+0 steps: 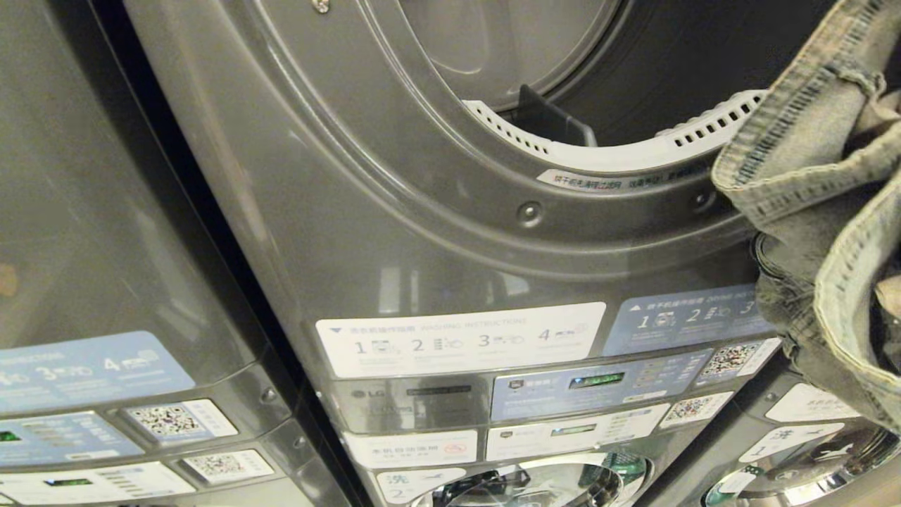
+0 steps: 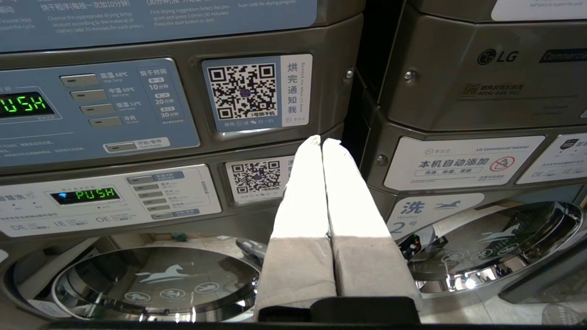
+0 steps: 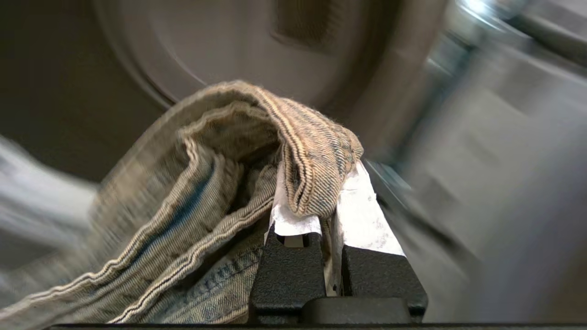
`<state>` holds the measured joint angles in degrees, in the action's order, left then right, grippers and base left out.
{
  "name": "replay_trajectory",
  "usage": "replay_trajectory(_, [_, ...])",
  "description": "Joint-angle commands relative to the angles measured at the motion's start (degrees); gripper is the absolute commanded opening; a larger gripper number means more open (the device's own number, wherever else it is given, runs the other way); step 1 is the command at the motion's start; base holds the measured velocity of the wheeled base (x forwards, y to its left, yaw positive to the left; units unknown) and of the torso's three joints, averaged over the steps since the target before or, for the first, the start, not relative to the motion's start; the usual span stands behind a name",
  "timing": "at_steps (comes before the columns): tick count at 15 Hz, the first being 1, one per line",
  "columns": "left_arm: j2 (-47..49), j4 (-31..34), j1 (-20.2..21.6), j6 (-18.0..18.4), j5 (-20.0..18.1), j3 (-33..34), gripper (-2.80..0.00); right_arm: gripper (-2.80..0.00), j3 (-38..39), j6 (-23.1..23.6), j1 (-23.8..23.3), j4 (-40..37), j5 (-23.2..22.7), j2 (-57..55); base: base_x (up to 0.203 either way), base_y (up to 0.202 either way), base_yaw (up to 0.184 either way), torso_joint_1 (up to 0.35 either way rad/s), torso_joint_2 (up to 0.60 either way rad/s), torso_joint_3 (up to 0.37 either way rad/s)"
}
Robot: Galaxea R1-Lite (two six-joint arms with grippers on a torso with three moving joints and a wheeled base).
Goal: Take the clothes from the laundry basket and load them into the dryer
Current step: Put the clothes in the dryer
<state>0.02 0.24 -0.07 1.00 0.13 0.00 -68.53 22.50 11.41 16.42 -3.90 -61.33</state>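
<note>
Denim garment (image 3: 192, 215), faded grey-blue with tan stitched seams, is clamped in the right gripper (image 3: 316, 201): a folded hem sits pinched between the two white-padded fingers (image 3: 362, 215), the rest hanging loose beside them. In the head view the same cloth bunches at the right edge (image 1: 816, 211), raised beside the dark grey dryer's open round mouth (image 1: 598, 84), level with its white slotted lint-filter strip (image 1: 619, 151), not yet inside the drum. Left gripper (image 2: 321, 142) is parked low with pads pressed together, empty, pointing at the control panels and the chrome-ringed washer doors below. Green laundry basket not in view.

Risks, judged: only a small fold is gripped, so the heavy hanging part could pull it free mid-swing. Trailing cloth could also catch on the door rim or filter strip and drape outside the drum if released too early.
</note>
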Motion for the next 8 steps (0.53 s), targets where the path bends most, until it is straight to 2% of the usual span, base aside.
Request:
replay_trajectory(1, [0.0, 0.0, 0.0, -0.1, 0.0, 0.0, -2.8, -2.8, -5.6, -0.5, 6.0, 0.0, 0.1, -9.2, 0.0, 0.0, 0.0, 0.0, 0.0, 0.0])
replay_trajectory(4, [0.0, 0.0, 0.0, -0.1, 0.0, 0.0, -2.8, -2.8, -11.9, -0.9, 13.7, -0.1, 1.4, -15.5, 0.0, 0.0, 0.0, 0.0, 0.0, 0.0])
replay_trajectory(8, [0.0, -0.1, 0.1, -0.2, 0.0, 0.0, -2.8, -2.8, -24.5, -1.2, 15.0, -0.2, 4.9, -24.6, 0.0, 0.0, 0.0, 0.0, 0.0, 0.0])
